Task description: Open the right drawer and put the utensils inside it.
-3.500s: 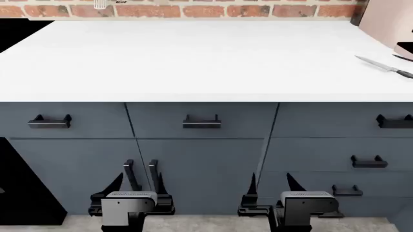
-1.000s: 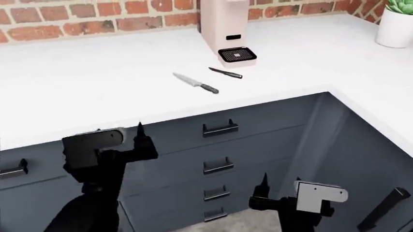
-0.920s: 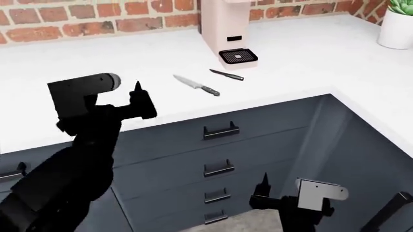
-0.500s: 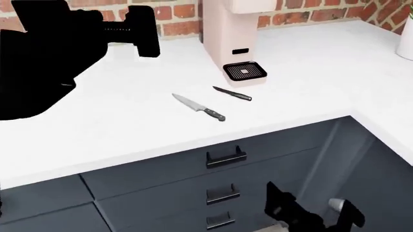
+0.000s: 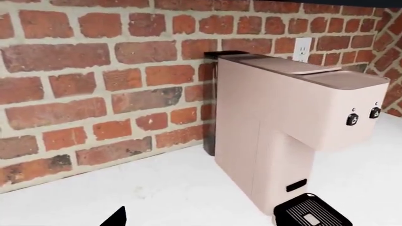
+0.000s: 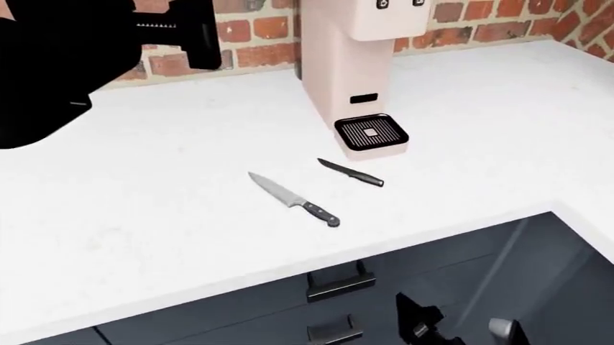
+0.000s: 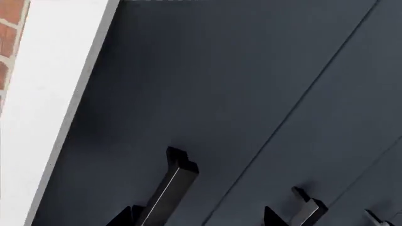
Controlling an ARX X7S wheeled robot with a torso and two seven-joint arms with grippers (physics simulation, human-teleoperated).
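The right gripper (image 6: 451, 327), fingers apart and empty, is hanging below the right drawer (image 6: 384, 277), which is sitting shut. Beyond its handle, both knives (image 6: 292, 200) are lying untouched on the counter (image 6: 144, 215). The left gripper's (image 6: 187, 32) fingers cannot be told.

On the counter (image 6: 144, 215), the coffee machine (image 6: 350, 43) stands at the back, against the brick wall (image 6: 259, 32), and its drip tray (image 6: 372, 134) faces the front edge. The small knife (image 6: 351, 173) lies just before the tray, and the big knife (image 6: 292, 200) lies to its left, a little nearer the front edge, the two apart. Under the front edge sits the right drawer (image 6: 287, 302), shut, with another handle (image 6: 335, 334) below its own handle (image 6: 341, 282).
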